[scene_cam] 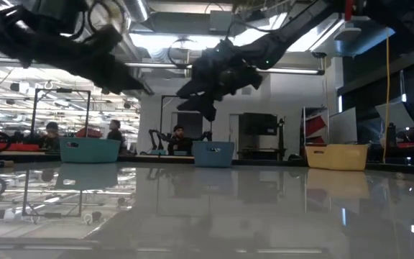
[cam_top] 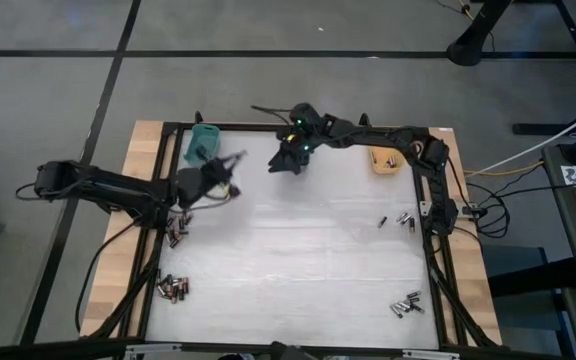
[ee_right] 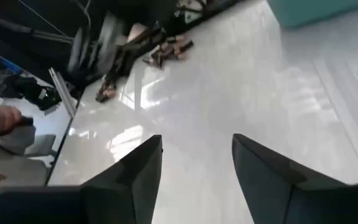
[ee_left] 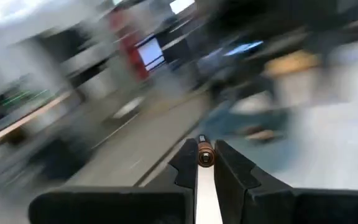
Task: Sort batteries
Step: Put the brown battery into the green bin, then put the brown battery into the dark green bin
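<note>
The left gripper [ee_left: 205,163] is clamped on a battery [ee_left: 205,154], its coppery end showing right between the fingertips, and it hangs above the table [cam_top: 298,250] near the teal bin [cam_top: 204,142]. The right gripper [ee_right: 196,152] has its fingers spread with nothing between them, over bare tabletop. More batteries [cam_top: 172,288] lie in clusters well apart from both grippers.

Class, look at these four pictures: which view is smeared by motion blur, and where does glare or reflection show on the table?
Left wrist view: background streaked with motion blur, only the left gripper and its battery sharp. Low view: the glossy table mirrors the ceiling lights and bins. Right wrist view: bright glare patches on the table beyond the open right gripper.
</note>
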Available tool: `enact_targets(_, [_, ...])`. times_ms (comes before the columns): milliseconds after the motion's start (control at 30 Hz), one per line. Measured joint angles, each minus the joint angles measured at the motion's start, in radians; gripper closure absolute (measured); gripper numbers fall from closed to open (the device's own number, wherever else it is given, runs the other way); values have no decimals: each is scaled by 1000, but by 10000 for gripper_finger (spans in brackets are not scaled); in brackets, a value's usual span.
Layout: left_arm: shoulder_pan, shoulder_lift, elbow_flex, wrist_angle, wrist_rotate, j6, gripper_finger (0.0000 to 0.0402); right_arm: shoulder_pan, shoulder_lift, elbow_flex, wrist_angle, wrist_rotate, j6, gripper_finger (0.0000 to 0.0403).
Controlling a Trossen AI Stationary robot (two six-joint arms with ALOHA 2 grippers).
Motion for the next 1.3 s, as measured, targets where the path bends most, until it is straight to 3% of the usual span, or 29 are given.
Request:
enact_targets(67, [55,-17,51,-148,-73,-58,377,-1,-5,-2,-30,1,-20,212])
enact_targets(133, [129,-27,104,-308,-70,-166,378,-2,-14,-3,-44,17,-50,214])
enact_targets(300, [367,-23,227,-742,75,-483,381,9,-54,-2,-96,25,-103,214])
enact_targets(433, [511,-17,243,-890,182,-665,363,22,-92,-2,-154,29,-144,215])
enact_targets(633, [600,12,243,-936,276,-750,334,45,-139,-3,-250,70,-195,215])
enact_targets(900, [599,31,243,-938,278,-648,286,88,-210,-3,-354,189,-208,215])
enact_targets(1067, [551,-42,243,-874,277,-559,268,146,-273,-2,-609,365,-173,215])
enact_targets(1200, [458,-130,243,-781,279,-482,265,236,-322,-3,-845,542,-46,215])
enact_targets(1300, [360,-173,234,-693,360,-445,265,327,-334,-3,-1042,691,109,215])
